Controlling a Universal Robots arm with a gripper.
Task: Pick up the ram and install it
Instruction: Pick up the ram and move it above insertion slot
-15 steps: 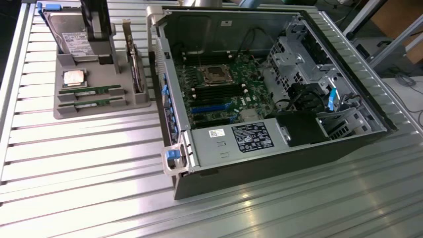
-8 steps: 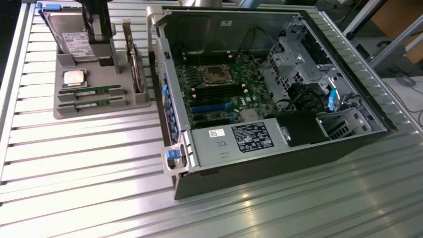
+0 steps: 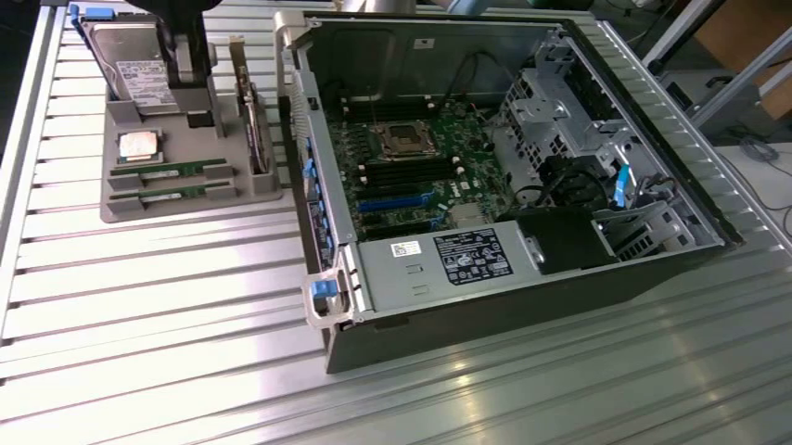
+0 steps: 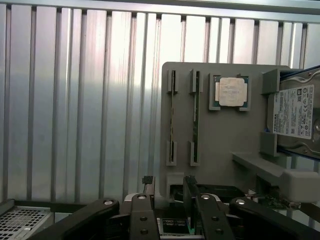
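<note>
Two ram sticks (image 3: 167, 170) (image 3: 170, 192) stand on edge in slots at the near end of a grey holder tray (image 3: 185, 209), at the exterior view's upper left. In the wrist view they are thin green strips (image 4: 172, 115) (image 4: 196, 115) on the tray (image 4: 220, 135). My gripper (image 3: 198, 79) hangs above the tray's far end, near the hard drive and apart from the sticks. Its dark fingers (image 4: 142, 220) stand apart, so the gripper (image 4: 172, 202) is open and holds nothing. The open computer case (image 3: 495, 320) shows its motherboard (image 3: 409, 158) with dark memory slots (image 3: 402, 173).
The tray also carries a square silver processor (image 3: 137, 144) (image 4: 232, 92), a silver hard drive (image 3: 134, 69) (image 4: 296, 112) and an upright card (image 3: 256, 130). A power supply (image 3: 433, 264) and drive cages (image 3: 557, 111) fill the case. Ribbed aluminium table (image 3: 148, 306) surrounds everything.
</note>
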